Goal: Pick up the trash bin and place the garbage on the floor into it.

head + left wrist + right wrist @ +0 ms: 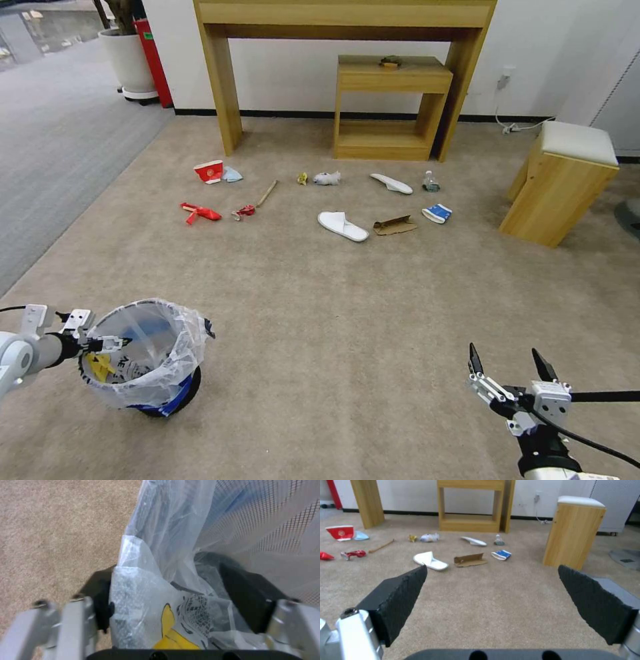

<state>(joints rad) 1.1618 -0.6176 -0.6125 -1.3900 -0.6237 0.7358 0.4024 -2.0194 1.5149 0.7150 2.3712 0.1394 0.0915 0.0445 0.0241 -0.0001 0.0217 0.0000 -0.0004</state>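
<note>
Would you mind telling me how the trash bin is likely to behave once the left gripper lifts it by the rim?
The trash bin looks light: mesh wall, almost nothing inside. The left gripper straddles one side of the rim, so it would probably hang tilted. The crinkled liner between the fingers may slip.

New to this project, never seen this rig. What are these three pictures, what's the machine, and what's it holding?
It is a wheeled robot with two arms. One picture looks down from its head; the other two come from a camera on each wrist.

The left gripper sits at the rim of the trash bin, one finger outside the wall and the other inside the clear liner. The fingers are not clamped, so nothing is held.

The right gripper hangs open over bare floor.

The garbage lies farther ahead: a red paper cup, red wrappers, two white slippers, a cardboard scrap and a blue-white packet.
</note>
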